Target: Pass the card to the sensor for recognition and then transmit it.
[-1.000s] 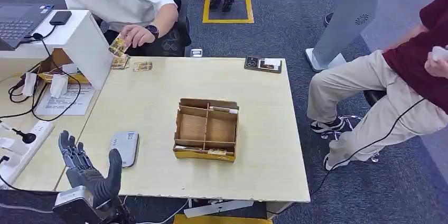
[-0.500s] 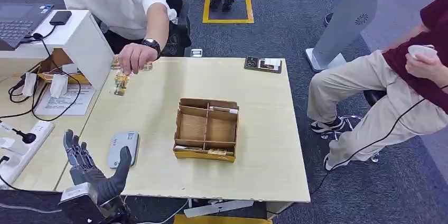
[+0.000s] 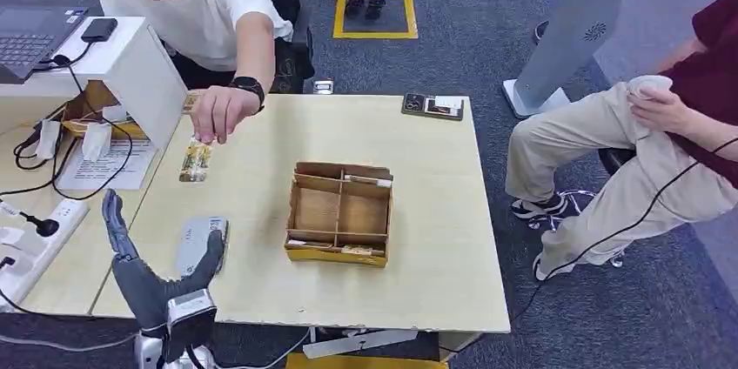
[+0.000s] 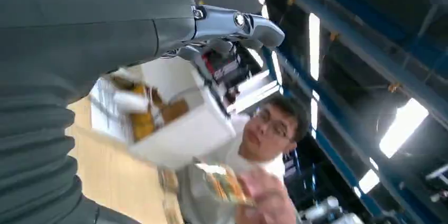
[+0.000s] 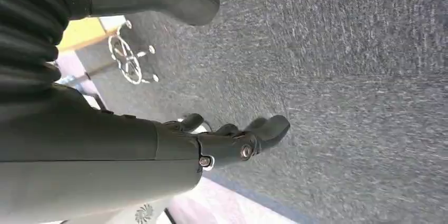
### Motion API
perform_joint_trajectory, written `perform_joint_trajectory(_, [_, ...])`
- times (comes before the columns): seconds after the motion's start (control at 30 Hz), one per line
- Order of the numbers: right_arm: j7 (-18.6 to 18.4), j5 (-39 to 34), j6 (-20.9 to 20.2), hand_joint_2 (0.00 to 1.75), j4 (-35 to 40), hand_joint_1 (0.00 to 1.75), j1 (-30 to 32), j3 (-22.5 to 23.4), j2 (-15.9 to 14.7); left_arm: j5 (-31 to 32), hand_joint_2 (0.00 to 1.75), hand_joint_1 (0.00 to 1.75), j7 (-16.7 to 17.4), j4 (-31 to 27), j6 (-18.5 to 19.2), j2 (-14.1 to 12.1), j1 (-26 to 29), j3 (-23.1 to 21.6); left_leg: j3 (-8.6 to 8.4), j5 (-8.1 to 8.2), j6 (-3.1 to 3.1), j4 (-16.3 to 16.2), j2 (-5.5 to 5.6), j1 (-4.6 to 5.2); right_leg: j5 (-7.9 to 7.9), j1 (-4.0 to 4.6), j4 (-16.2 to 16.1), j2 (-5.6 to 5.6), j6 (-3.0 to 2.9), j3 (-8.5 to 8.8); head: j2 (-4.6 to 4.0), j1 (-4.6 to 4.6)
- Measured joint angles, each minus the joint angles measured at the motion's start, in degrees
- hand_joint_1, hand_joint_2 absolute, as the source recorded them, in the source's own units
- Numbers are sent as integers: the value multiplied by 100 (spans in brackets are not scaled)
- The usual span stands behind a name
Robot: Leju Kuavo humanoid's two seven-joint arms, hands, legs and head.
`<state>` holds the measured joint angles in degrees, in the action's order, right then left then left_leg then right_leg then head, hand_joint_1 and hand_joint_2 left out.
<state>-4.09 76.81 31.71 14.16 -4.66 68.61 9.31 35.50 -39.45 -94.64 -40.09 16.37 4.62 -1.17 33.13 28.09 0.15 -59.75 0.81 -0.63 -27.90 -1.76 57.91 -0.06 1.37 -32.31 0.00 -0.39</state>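
Head view: no readable writing on the card (image 3: 196, 160), which a person's hand (image 3: 214, 114) dangles over the table (image 3: 435, 212), beyond the sensor (image 3: 200, 243). Cardboard divider box (image 3: 341, 211) holds a few cards. Left hand (image 3: 144, 269) is spread, empty.

Right wrist view: right hand (image 5: 232, 139) hangs spread, empty, over carpet.

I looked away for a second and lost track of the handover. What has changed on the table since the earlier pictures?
The person's hand has brought the card from the table's far edge out over the table, towards the robot. The left hand, open and empty, has turned so its thumb leans over the grey sensor. The sensor and the cardboard box stayed where they were.
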Motion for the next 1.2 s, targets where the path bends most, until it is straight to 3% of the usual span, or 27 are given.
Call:
perform_joint_trajectory(0.13, [0,68,-59,175,-20,0,-25,-98,-41,656,175,0,-48,102,-2,2,-369,723,-1,-3,-4,1,0,-2,1,3,3,2,-1,0,0,0])
perform_joint_trajectory(0.57, [0,144,-72,175,-55,0,-36,-236,-83,1424,175,0,-57,371,-4,24,-1053,1794,2,-3,-4,1,0,-1,1,2,2,2,-1,-2,0,2])
perform_joint_trajectory(1.13, [11,207,-70,175,-74,0,-76,-360,-85,2246,175,0,260,474,-4,83,-1528,1960,4,-3,-4,0,0,-1,1,2,3,2,-2,-3,0,0])
perform_joint_trajectory(1.17, [11,205,-70,175,-74,0,-77,-363,-85,2239,175,129,260,476,-4,85,-1548,1960,4,-3,-4,0,0,-2,1,2,3,2,-2,-3,0,0])
perform_joint_trajectory(1.2, [9,205,-70,175,-74,0,-80,-363,-85,2224,175,150,262,481,-4,90,-1573,1960,4,-3,-4,0,0,-2,1,2,3,2,-2,-3,0,0])
